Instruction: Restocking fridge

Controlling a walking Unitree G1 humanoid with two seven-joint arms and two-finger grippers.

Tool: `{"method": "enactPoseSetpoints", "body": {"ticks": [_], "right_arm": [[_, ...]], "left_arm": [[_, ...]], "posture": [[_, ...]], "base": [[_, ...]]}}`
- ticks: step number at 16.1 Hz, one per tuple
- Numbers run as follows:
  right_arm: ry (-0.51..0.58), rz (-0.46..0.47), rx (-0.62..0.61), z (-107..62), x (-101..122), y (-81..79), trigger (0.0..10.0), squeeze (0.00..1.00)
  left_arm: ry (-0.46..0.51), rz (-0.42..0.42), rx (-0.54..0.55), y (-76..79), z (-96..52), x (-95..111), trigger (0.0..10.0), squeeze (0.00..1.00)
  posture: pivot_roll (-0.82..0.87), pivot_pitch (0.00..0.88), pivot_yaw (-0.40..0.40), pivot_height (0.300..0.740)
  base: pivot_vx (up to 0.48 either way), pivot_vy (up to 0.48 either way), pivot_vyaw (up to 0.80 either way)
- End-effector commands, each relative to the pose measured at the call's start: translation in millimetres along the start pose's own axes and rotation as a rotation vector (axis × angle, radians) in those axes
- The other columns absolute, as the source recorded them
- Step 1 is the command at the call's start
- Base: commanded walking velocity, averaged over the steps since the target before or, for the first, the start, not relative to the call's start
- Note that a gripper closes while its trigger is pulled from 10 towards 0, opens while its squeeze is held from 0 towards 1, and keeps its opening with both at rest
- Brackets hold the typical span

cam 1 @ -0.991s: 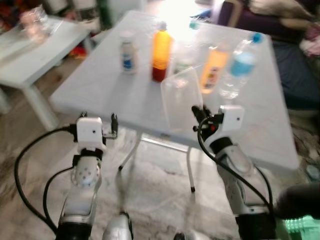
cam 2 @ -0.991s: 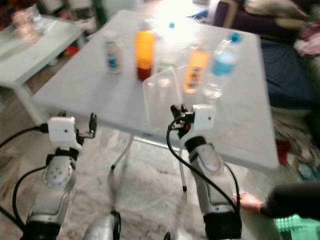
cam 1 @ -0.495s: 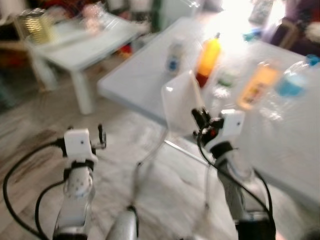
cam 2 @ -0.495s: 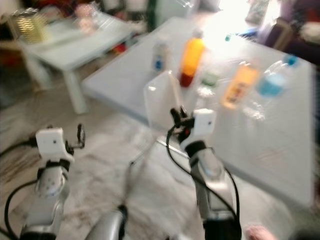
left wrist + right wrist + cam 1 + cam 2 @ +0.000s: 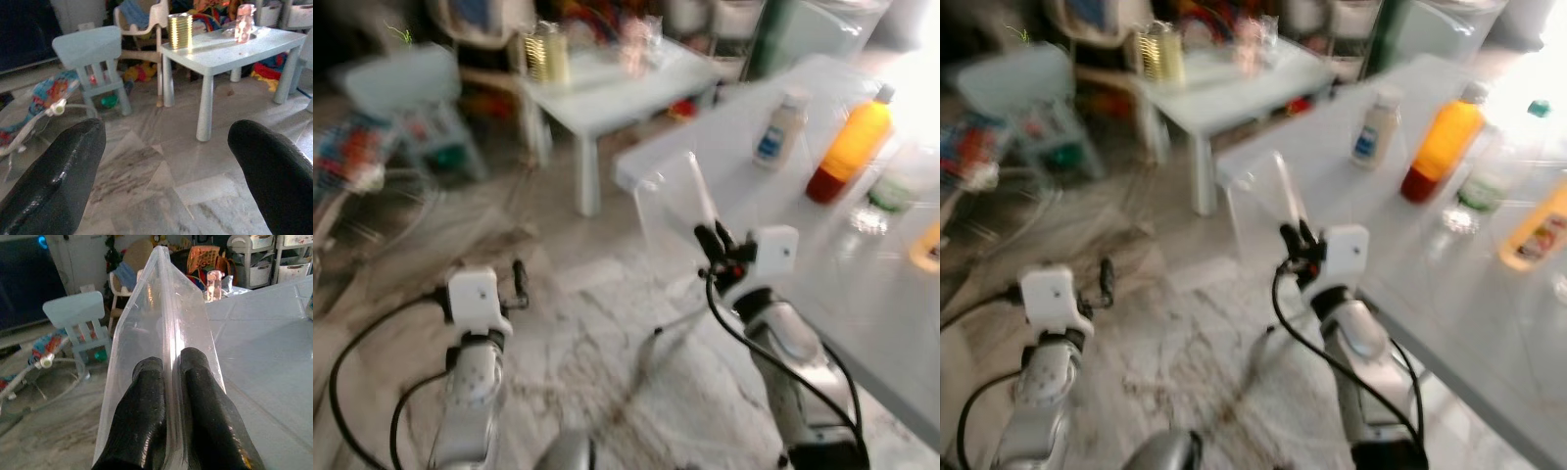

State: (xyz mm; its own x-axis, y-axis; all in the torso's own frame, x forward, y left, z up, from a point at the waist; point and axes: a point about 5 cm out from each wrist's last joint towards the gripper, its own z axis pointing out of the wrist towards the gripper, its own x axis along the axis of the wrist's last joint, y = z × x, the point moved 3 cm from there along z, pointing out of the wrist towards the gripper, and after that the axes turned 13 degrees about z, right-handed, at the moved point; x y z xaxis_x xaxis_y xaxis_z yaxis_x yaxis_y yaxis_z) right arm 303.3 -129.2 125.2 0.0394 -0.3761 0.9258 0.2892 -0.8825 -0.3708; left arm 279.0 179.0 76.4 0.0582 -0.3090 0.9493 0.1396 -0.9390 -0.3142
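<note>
Currently the R gripper is clenched on the rim of a clear bin, fingers pinching one wall. Bin is carried in the air, off the table edge, directly above/ahead of the gripper. Its long axis runs up and away from the fingers, roughly vertical; which way its mouth faces is hard to tell. L gripper is released, w/ nothing between its fingers, over the floor at about table height. Bottles stand on the table, right of the bin. R arm has the load; the fridge, judged the drop-off point, isn't identifiable.
</note>
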Motion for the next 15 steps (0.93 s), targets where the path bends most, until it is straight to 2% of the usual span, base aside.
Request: {"method": "enactPoseSetpoints", "body": {"ticks": [1, 4, 8, 15], "right_arm": [[0.018, 0.001, 0.022, 1.9, 3.8, -7.3, 10.0, 0.00], [0.014, 0.000, 0.025, 2.0, 2.6, -7.3, 10.0, 0.00], [0.005, -0.007, 0.039, 2.0, 1.5, -9.1, 10.0, 0.00], [0.011, -0.009, 0.016, -1.7, 0.9, -4.2, 10.0, 0.00]], "left_arm": [[0.003, 0.019, 0.006, -4.8, 1.0, 0.8, 10.0, 0.00], [0.000, 0.030, 0.010, -8.0, -0.6, -0.8, 10.0, 0.00], [0.017, 0.042, 0.009, -3.1, 3.1, 3.7, 10.0, 0.00], [0.005, 0.060, -0.037, -1.1, 0.4, -2.9, 10.0, 0.00]], "posture": [[0.11, 0.075, -0.029, 0.740], [0.12, 0.073, -0.032, 0.740], [0.12, 0.073, -0.036, 0.740], [0.11, 0.073, -0.032, 0.740]], "base": [[0.000, 0.000, 0.80], [0.000, 0.000, 0.80], [0.000, 0.000, 0.80], [0.000, 0.000, 0.80]]}}
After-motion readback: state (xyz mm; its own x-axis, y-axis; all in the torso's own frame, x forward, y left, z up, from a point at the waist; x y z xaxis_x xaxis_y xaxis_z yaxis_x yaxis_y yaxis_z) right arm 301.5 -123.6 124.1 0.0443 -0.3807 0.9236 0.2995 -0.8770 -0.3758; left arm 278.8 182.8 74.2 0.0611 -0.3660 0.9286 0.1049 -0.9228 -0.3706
